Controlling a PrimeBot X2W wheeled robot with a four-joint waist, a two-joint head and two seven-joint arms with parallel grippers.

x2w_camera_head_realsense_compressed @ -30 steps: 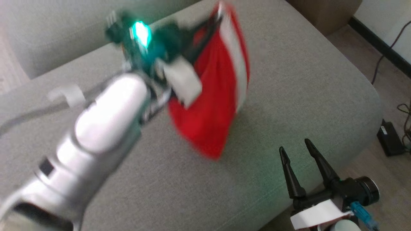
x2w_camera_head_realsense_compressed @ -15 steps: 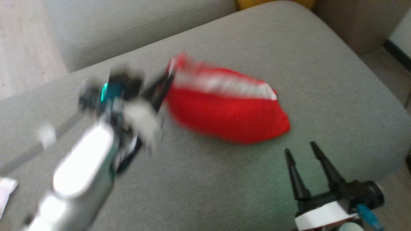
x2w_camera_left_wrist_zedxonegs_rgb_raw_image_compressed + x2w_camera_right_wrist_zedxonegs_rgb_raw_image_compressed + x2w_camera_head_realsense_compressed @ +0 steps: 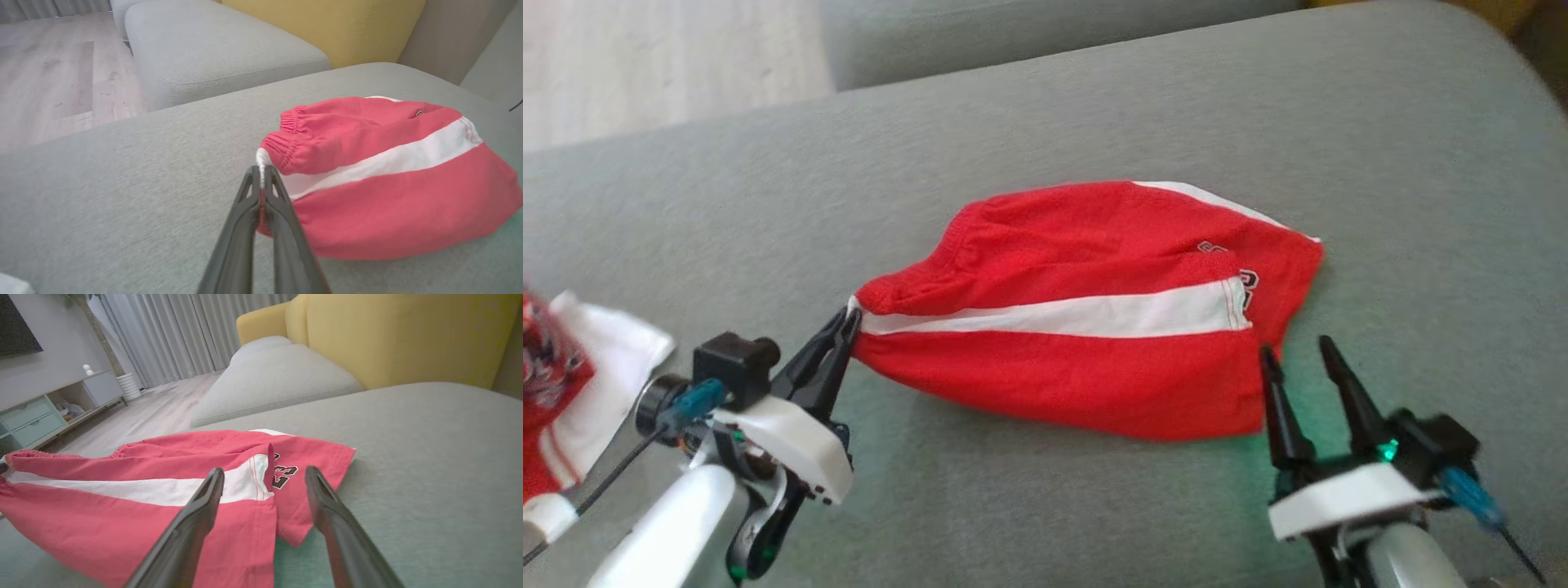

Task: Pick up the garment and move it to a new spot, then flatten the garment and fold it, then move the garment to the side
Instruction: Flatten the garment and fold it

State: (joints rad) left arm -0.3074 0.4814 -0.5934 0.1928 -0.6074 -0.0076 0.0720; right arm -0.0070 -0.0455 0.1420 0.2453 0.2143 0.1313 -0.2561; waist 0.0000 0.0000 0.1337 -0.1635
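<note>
The garment (image 3: 1086, 327) is a pair of red shorts with a white side stripe, lying across the grey sofa cushion (image 3: 1380, 147). My left gripper (image 3: 848, 320) is shut on the waistband corner at the garment's left end; the left wrist view shows its fingers (image 3: 261, 179) pinching the white edge of the garment (image 3: 388, 179). My right gripper (image 3: 1294, 349) stands open at the garment's right end, just in front of the leg hem. In the right wrist view its fingers (image 3: 264, 475) straddle the leg hem of the garment (image 3: 122, 490) beside a black number print.
A pile of red and white clothes (image 3: 572, 376) lies at the left edge of the cushion. A second grey cushion (image 3: 212, 49) and a yellow backrest (image 3: 408, 335) stand beyond. Wooden floor (image 3: 53, 73) lies to the far left.
The garment hung in the air a second ago; it now lies spread on the cushion. My left arm swung down and left with it. The head view also shifted.
</note>
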